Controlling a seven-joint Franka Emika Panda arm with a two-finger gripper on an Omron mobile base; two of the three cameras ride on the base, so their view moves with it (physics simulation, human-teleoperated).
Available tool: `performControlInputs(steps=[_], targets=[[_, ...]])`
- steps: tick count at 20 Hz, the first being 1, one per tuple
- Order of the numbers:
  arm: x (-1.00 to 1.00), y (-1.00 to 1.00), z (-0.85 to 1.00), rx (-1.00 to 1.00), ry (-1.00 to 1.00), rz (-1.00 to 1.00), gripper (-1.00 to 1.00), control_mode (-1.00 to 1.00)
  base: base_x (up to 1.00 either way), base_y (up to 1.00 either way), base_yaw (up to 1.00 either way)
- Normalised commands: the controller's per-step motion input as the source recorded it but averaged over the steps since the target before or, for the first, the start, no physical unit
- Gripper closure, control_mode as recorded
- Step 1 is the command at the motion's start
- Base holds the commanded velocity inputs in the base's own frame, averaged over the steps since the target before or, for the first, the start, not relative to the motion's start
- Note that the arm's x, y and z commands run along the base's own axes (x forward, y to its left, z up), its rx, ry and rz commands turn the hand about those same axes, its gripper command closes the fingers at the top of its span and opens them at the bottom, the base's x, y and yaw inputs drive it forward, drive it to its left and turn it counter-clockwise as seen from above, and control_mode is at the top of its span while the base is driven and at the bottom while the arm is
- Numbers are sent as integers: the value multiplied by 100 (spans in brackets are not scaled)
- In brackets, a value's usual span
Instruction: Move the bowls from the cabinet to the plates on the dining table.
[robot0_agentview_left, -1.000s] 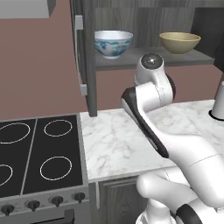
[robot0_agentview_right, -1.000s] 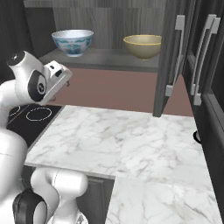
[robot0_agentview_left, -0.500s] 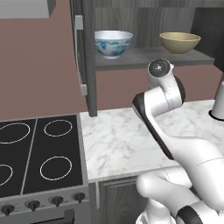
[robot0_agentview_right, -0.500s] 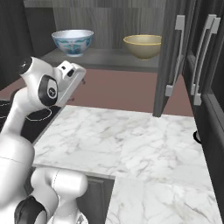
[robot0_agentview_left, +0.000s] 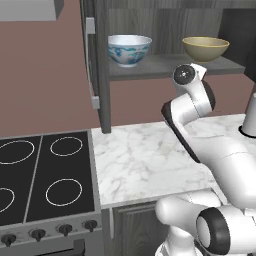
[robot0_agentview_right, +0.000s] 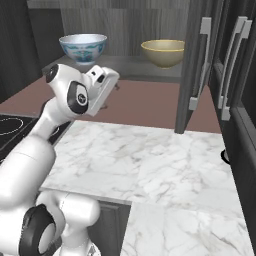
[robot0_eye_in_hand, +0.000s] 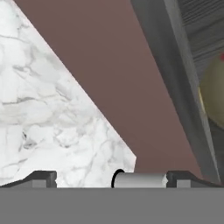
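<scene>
Our arm has swung right and up toward the cabinet (robot0_agentview_left: 165, 67) shelf; the gripper (robot0_agentview_right: 106, 82) gapes wide, empty. The olive-yellow bowl (robot0_agentview_left: 205, 48) near the shelf's right end looks rigid, slick; we'd pinch its rim.

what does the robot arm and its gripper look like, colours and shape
The arm is glossy white, built of rounded tubular segments, with dark grey bands and round dark caps at the joints. The gripper is a white block-shaped hand; its two small finger tips are dark. No cables show, but a small logo marks a joint cap.
</scene>
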Motion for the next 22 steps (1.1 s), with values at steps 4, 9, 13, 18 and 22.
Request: performControlInputs(steps=[4, 9, 13, 18, 22], targets=[[48, -30, 47, -5, -5, -10, -100, -100, 0, 0, 0], [44, -24, 52, -2, -5, -10, -100, -100, 0, 0, 0], [37, -19, 39, 0, -3, -9, -100, -100, 0, 0, 0], [31, -17, 17, 0, 0, -7, -100, -100, 0, 0, 0], [29, -21, 8, 0, 0, -3, -100, -100, 0, 0, 0]])
